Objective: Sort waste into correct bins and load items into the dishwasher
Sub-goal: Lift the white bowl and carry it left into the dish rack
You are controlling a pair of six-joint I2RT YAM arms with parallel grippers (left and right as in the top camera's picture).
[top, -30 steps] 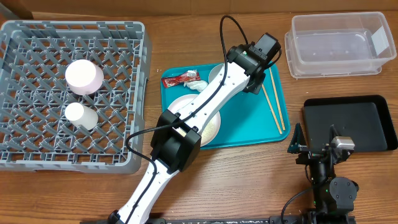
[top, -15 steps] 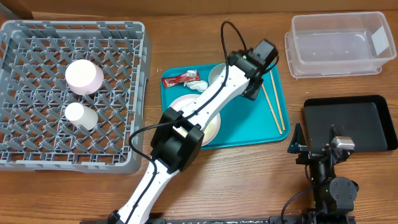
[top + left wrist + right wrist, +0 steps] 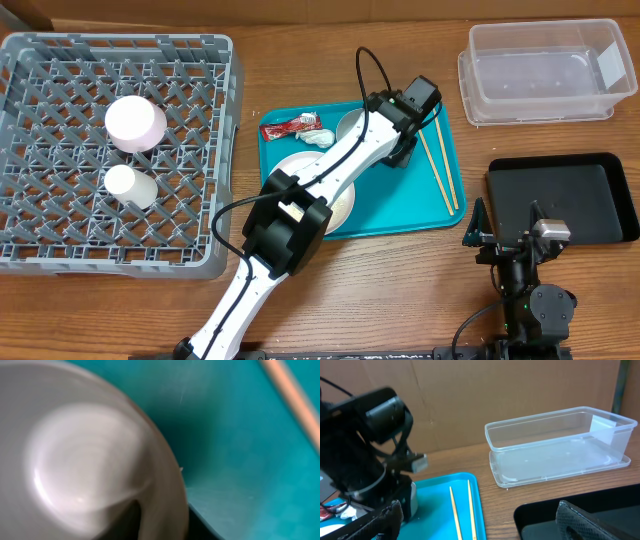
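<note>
On the teal tray point(image 3: 395, 205) the whitish bowl point(image 3: 350, 124) stands at the back, mostly under my left gripper point(image 3: 398, 143). In the left wrist view the bowl point(image 3: 85, 460) fills the left half of the frame, blurred; one dark finger sits inside its rim and one outside, closing on the rim. The chopsticks point(image 3: 438, 165) lie to the right on the tray. A red wrapper point(image 3: 289, 126), a tissue wad point(image 3: 318, 139) and a white plate point(image 3: 303, 172) lie to the left. My right gripper point(image 3: 508, 228) rests open by the black tray point(image 3: 565, 195), and the clear tub point(image 3: 545, 70) stands behind.
The grey dish rack point(image 3: 120, 45) at the left holds an upturned white dish point(image 3: 135, 123) and a small white cup point(image 3: 130, 185). The left arm point(image 3: 330, 180) stretches across the teal tray over the plate. The right wrist view shows the chopsticks point(image 3: 455, 510) and tub point(image 3: 560, 445).
My left gripper has dropped slightly toward the bowl, its jaws opening and then closing on the rim. The right arm has not moved.
</note>
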